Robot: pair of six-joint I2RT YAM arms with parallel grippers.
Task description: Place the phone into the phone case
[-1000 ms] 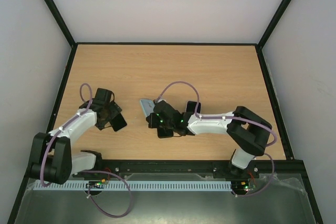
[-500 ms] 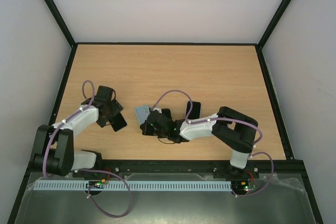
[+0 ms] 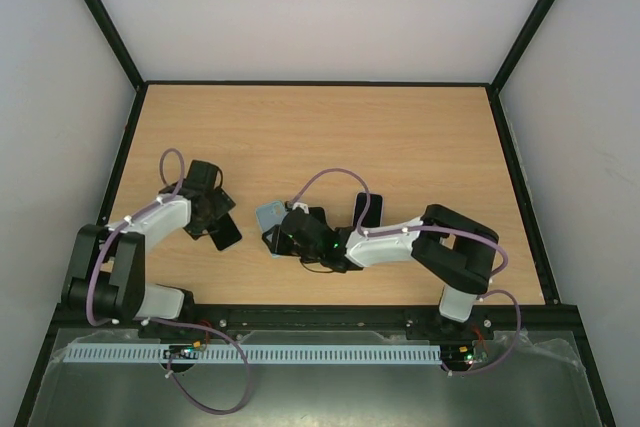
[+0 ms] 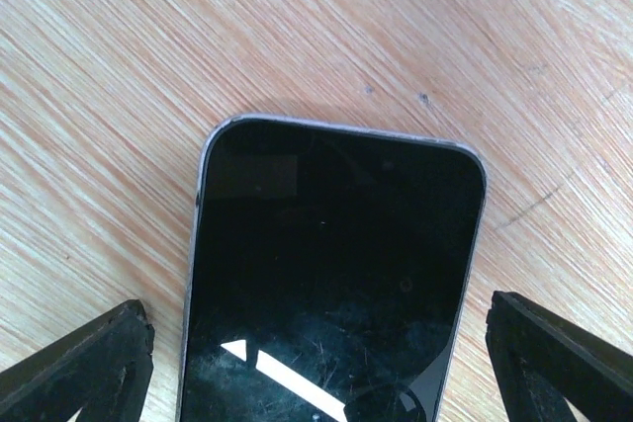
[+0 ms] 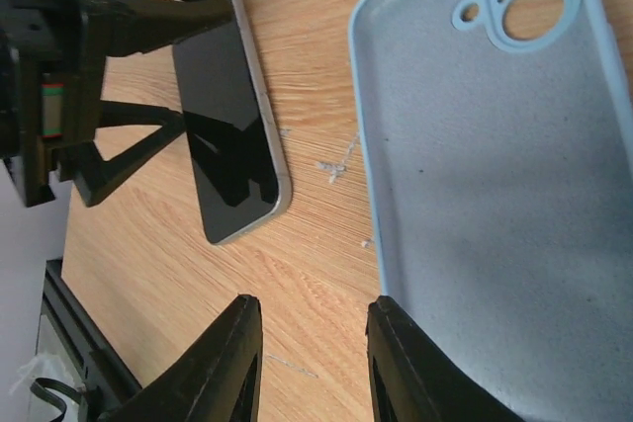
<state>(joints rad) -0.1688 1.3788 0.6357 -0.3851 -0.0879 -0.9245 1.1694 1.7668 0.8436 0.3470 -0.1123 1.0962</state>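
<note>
**A:** Left wrist view first: how does the left gripper stand?

**B:** Spread wide, holding nothing. Its black wedge-shaped fingertips sit either side of the phone, a strip of bare wood showing between each tip and the phone's long edges.

**A:** And the phone?

**B:** Flat on the table, glass up: glossy black, finely scratched, rounded corners, a thin grey rim. Its short end points away from the wrist; past it lies only pale wood grain with a few dark specks.

**A:** The right gripper?

**B:** Partly open, gripping nothing; wood shows between its black fingers. One finger sits right at the rim of the phone case; whether it touches, I cannot tell.

**A:** Describe the case.

**B:** Light blue, matte, hollow side up, with a raised lip, a speckled inner face and a camera cut-out of two round holes plus a small one at the end far from the fingers.

**A:** Room around them?

**B:** A band of bare wood separates the case from the phone, which lies off the other finger's side. Overhead, a dark flat object lies beside the right forearm, and beyond both grippers the tabletop runs open to the black frame.
</note>
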